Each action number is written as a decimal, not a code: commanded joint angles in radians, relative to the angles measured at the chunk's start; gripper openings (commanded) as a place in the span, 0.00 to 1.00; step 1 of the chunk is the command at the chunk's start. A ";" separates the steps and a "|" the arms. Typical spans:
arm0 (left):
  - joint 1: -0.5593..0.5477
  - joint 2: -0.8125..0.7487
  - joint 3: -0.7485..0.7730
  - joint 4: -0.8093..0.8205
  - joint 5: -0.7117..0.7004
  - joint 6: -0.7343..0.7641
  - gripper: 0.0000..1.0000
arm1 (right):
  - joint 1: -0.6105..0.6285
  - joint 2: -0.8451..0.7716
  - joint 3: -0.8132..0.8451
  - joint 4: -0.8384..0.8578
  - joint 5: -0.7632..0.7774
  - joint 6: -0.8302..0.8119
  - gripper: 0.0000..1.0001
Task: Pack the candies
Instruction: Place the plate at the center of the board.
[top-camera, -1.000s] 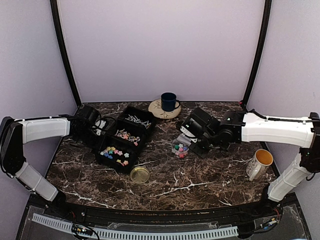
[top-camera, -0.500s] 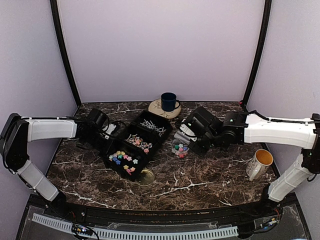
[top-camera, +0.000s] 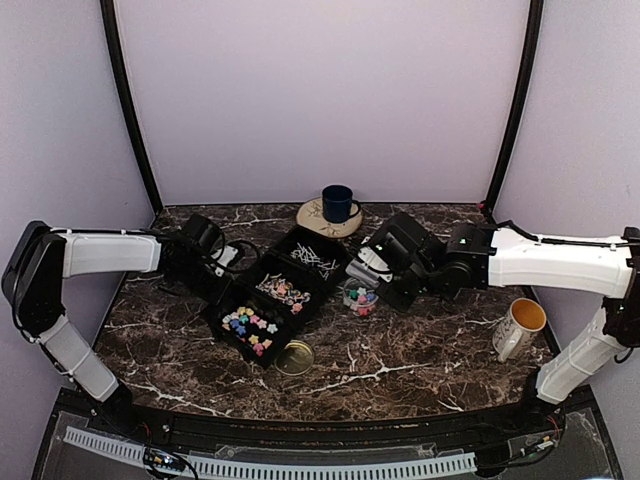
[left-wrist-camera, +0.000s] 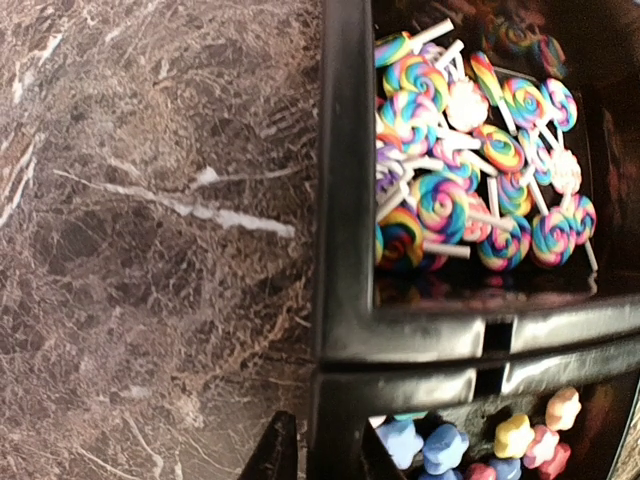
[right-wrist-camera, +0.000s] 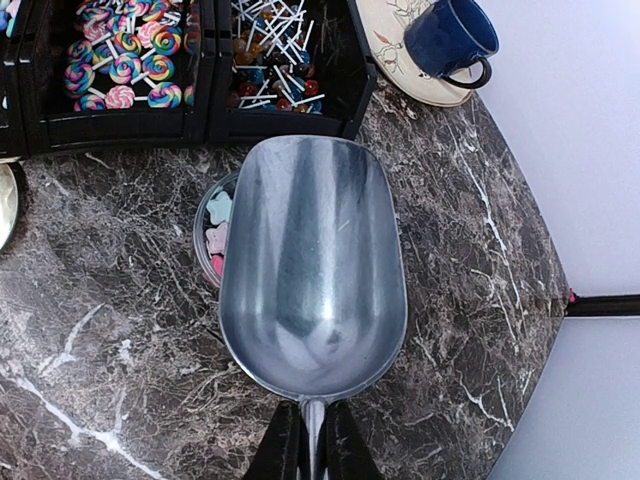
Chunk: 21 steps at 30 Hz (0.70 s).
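Note:
The candies lie in a black three-part tray: pastel stars, swirl lollipops, ball lollipops on white sticks. My left gripper is opening around the tray's left wall, one finger outside, one inside by the stars; swirl lollipops fill the compartment beyond. My right gripper is shut on the handle of an empty metal scoop, held over a small clear jar with a few star candies. The jar also shows in the top view, right of the tray.
A gold lid lies against the tray's front corner. A blue mug stands on a plate at the back. A white mug stands at the right. The tray's end wall lies just beyond the jar.
My left gripper has dragged the tray rightward toward the jar, and the gold lid has shifted right and forward with it. The right arm and scoop have barely moved.

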 joint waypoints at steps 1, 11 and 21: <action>-0.001 0.020 0.045 -0.043 -0.032 -0.007 0.19 | -0.005 -0.031 -0.013 0.040 0.013 -0.006 0.00; -0.001 -0.087 0.054 -0.048 -0.050 -0.005 0.24 | -0.005 -0.036 -0.019 0.044 0.023 -0.008 0.00; -0.001 -0.165 0.088 -0.015 0.015 -0.012 0.26 | -0.005 -0.024 -0.013 0.060 0.020 -0.016 0.00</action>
